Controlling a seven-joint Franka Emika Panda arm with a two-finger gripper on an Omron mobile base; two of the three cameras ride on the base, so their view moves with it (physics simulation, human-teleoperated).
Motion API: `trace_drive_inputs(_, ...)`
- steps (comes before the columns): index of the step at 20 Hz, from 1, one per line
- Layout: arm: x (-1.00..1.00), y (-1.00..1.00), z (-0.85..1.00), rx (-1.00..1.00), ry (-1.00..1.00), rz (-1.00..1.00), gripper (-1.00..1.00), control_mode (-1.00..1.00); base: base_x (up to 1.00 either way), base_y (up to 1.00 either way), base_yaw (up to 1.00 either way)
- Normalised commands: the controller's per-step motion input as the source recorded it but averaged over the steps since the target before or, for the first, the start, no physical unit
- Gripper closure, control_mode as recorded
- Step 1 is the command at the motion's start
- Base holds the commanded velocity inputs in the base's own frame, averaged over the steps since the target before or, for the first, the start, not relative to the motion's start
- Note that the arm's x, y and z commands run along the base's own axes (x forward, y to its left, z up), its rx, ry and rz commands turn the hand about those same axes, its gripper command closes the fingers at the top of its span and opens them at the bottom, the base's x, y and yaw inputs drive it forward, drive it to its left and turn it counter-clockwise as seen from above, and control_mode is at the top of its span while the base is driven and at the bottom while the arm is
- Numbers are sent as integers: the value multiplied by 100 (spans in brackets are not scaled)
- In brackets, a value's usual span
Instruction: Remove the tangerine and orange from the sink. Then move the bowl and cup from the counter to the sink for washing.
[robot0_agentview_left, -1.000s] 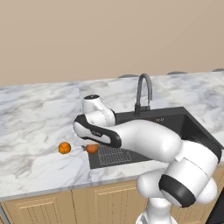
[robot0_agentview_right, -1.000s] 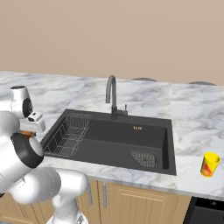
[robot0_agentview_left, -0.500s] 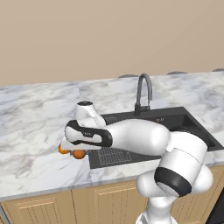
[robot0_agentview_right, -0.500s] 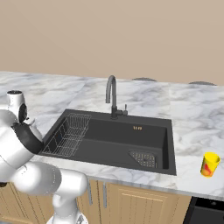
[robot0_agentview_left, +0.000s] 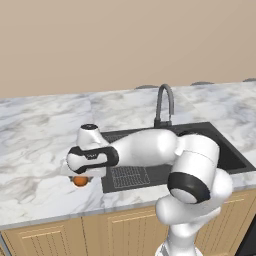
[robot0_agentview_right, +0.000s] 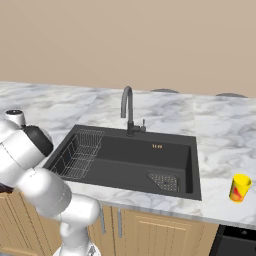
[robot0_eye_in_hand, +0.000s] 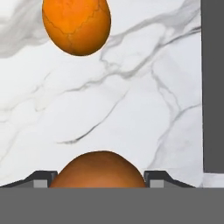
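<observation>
Now that the arm has swung left off the dark grey sink (robot0_agentview_left: 210, 145), the gripper (robot0_eye_in_hand: 99, 175) clasps a darker orange fruit (robot0_eye_in_hand: 98, 169) over the marble tabletop (robot0_eye_in_hand: 131, 109) (brighter orange fruit (robot0_eye_in_hand: 76, 24) already out), release next.

Bare counter (robot0_eye_in_hand: 131, 109) under the claw (robot0_eye_in_hand: 99, 179), 1 loose fruit (robot0_eye_in_hand: 76, 24) just ahead.

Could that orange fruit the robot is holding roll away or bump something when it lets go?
Maybe. The fruit in the pincer is round and could roll on the smooth counter. Another orange fruit lies ahead, so they might knock together. The sink edge is close, so it could roll back in.
</observation>
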Motion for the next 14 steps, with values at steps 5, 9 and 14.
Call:
trace_drive_inputs(5, 24, 32, -20, 0, 0, -5, 100, -100, 0, 0, 0)
trace_drive_inputs(9, 18, 25, -21, 0, 0, -5, 100, -100, 0, 0, 0)
trace_drive_inputs(14, 12, 18, -19, -1, 0, -6, 100, -100, 0, 0, 0)
